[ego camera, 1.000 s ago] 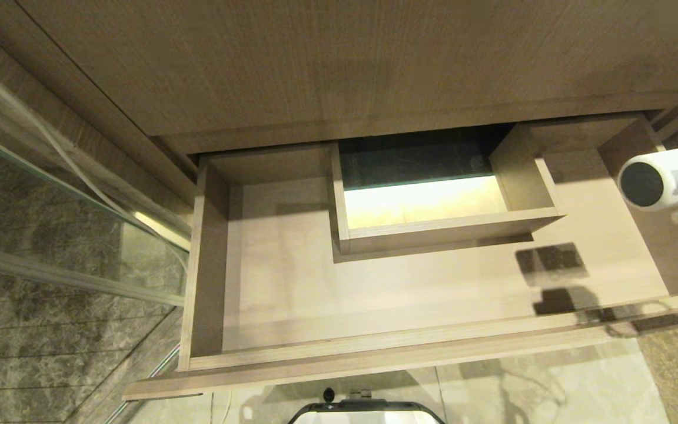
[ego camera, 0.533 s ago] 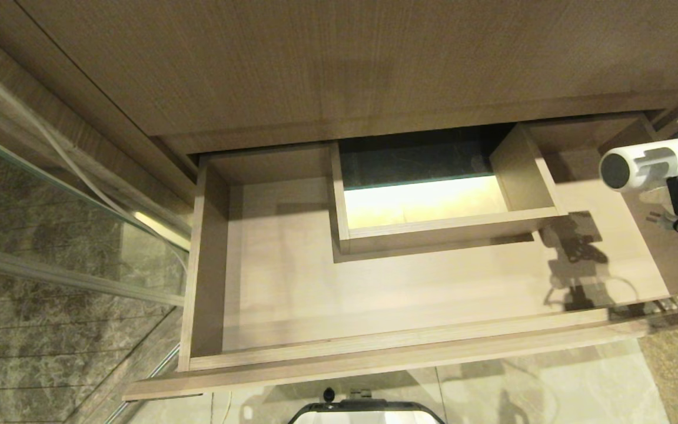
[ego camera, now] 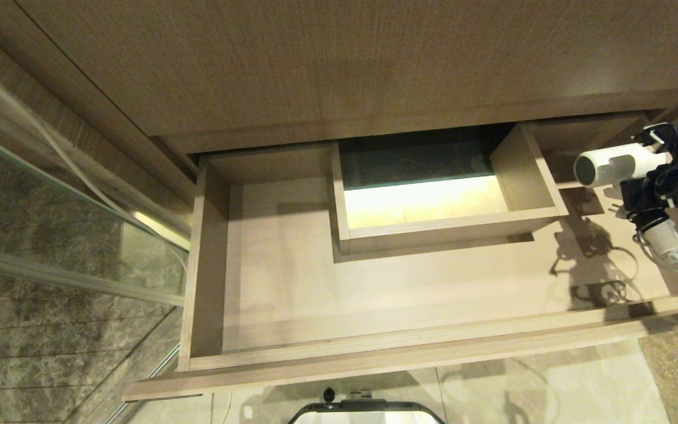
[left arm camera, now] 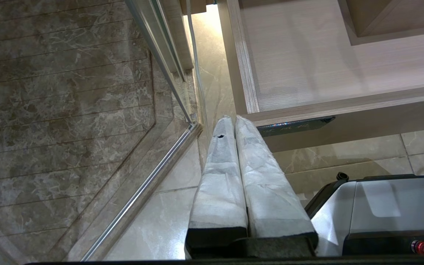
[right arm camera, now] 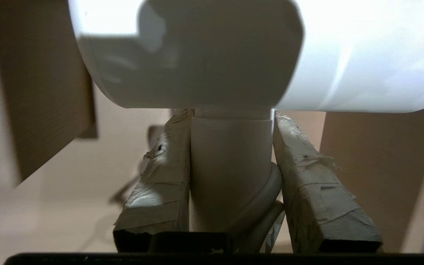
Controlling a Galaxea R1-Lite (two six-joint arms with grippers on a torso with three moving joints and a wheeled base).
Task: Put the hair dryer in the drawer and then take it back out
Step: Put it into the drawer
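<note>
A wide, shallow drawer [ego camera: 292, 294] of light wood grain stands pulled out from beneath a broad wood-grain cabinet front [ego camera: 339, 65], its flat floor bare except for shadows and a boxed square cutout [ego camera: 433, 203] set against its back wall, lit pale yellow from below. Marble-patterned floor tiles [ego camera: 50, 353] and a glass partition with a metal rail [ego camera: 68, 277] lie to the robot's left of the drawer. In the left wrist view a small dark label [left arm camera: 294, 125] shows on the drawer front near its corner, beside part of the robot's grey base [left arm camera: 381, 213].

At the drawer's right end the right gripper [ego camera: 645, 194] holds the hair dryer [ego camera: 615, 166] above the drawer floor, near the right side wall and just to the right of the cutout's box. The white barrel lies roughly level with its grey round end facing the cutout, and the bundled white cord [ego camera: 677, 253] hangs at the handle's lower end. The right wrist view shows the two tape-wrapped fingers [right arm camera: 160, 184] pressed against either side of the dryer's handle, parted only by the handle's width, with the barrel across the top.

The left gripper [left arm camera: 234, 123] hangs parked outside the drawer's front left corner, above the floor tiles, its padded fingers [left arm camera: 219, 176] pressed together and holding nothing.
</note>
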